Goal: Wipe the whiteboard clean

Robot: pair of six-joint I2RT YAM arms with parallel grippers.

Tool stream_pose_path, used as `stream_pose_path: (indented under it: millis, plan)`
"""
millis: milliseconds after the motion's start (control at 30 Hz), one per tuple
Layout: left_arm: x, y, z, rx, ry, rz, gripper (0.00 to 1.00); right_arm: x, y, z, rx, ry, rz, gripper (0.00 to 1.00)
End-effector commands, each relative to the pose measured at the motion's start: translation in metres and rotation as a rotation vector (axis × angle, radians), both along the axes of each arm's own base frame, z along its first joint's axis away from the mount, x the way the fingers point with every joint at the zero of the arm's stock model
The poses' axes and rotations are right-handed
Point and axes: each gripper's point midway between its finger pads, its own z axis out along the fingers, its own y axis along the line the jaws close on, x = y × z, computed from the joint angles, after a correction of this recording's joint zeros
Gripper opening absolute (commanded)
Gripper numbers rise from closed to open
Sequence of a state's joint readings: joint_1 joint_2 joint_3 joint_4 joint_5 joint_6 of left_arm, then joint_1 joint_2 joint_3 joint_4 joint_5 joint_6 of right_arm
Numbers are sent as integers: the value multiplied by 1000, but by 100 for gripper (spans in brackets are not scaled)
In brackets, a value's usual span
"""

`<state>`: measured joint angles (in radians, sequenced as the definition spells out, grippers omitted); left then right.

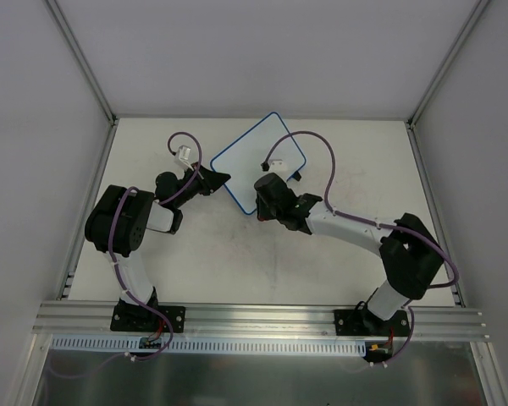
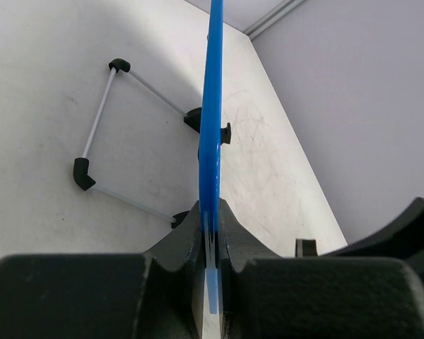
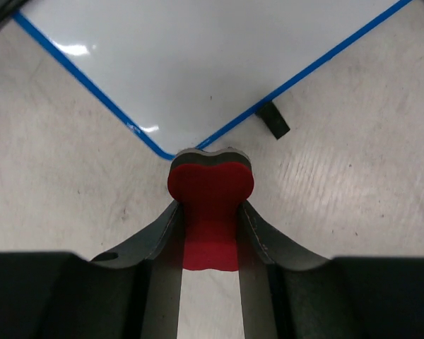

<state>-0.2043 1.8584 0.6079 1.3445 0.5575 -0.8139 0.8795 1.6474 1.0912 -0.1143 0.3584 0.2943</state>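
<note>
Beside the whiteboard (image 3: 198,63), right gripper (image 3: 210,206) clamps the eraser (image 3: 210,180).

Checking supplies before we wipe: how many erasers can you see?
1. The red eraser is gripped in the right tool, beside a corner of the whiteboard. No other shows, though one could be hidden.

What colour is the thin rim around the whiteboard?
Blue. The rim of the whiteboard shows best in the right wrist view.
</note>
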Motion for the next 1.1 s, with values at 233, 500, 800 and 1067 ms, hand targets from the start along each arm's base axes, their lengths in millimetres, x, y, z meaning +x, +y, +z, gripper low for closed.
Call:
stream_pose_path:
  millis: [233, 500, 800, 1067]
  plan:
    - [-10, -9, 70, -47, -355, -55, 0, -96, -26, -20, -213, 179, 132, 0]
    - [-8, -6, 67, -59, -331, -49, 0, -150, -15, -45, -268, 248, 233, 6]
    - [-8, -5, 66, -56, -332, -45, 0, -162, -4, -62, -309, 266, 262, 33]
    - [-8, -4, 66, -55, -331, -42, 10, -157, -5, -41, -266, 203, 240, 87]
